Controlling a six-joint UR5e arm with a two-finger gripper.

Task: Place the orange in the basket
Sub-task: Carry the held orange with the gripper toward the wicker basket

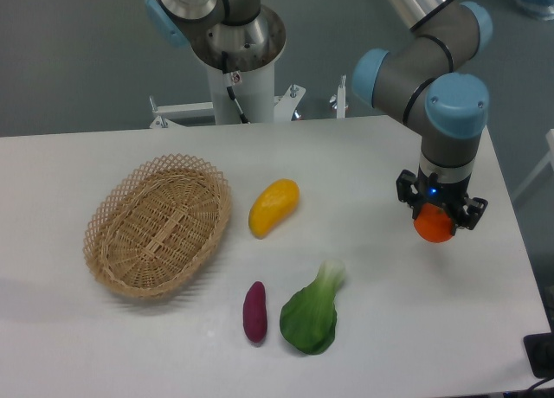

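Gripper (435,215) at the right side of the table (372,156) has its fingers closed on the orange (433,226), which sits between them, showing below the black body. The basket (158,224) lies well apart at the left, with a yellow fruit (273,207), a purple sweet potato (254,311) and a leafy green (313,311) between.

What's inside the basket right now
Nothing: the basket shows only its bare woven bottom. The orange sits in the gripper, whose body covers its top.
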